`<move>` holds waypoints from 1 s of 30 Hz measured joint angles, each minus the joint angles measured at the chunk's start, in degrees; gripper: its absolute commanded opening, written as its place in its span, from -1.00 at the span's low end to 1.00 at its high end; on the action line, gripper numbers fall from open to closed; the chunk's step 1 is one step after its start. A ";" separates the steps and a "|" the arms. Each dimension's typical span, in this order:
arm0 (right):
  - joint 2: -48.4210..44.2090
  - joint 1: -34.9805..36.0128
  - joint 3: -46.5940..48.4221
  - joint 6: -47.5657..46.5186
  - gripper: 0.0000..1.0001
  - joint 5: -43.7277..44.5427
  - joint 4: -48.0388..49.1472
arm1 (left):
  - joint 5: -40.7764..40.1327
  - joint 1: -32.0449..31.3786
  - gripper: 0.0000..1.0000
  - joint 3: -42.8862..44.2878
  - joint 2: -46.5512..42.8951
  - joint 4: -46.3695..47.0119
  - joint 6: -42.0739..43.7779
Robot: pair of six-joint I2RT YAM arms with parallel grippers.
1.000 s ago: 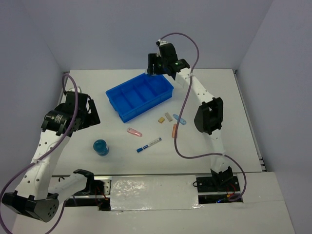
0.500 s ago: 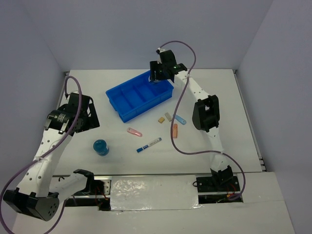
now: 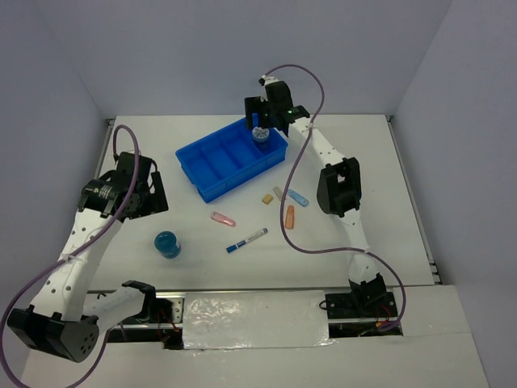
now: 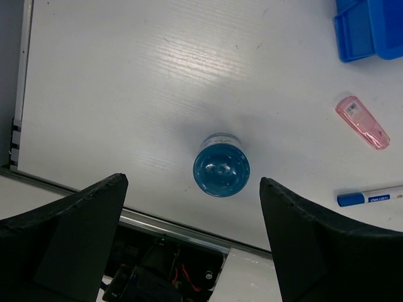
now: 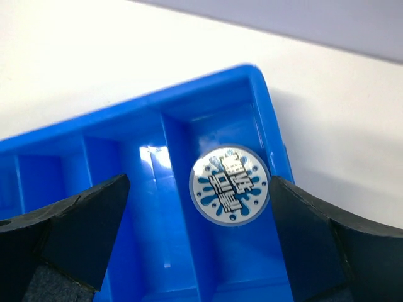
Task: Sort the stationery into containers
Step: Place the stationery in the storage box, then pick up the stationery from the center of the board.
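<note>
Both spread wide, nothing gripped. L gripper hovers over teal blob, nearest me. I see marker and pink piece loose, short of blue tray. R gripper hangs above patterned roll, which sits in tray's far-right end compartment.

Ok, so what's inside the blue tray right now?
One round patterned roll sits in the end compartment of the tray. The other three compartments look empty from above, though the right claw hides the far corner.
</note>
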 measured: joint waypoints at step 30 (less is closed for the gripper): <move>-42.29 8.63 -48.06 2.51 0.99 -3.72 -3.19 | 12.46 -0.33 0.76 -21.27 14.51 12.61 -13.79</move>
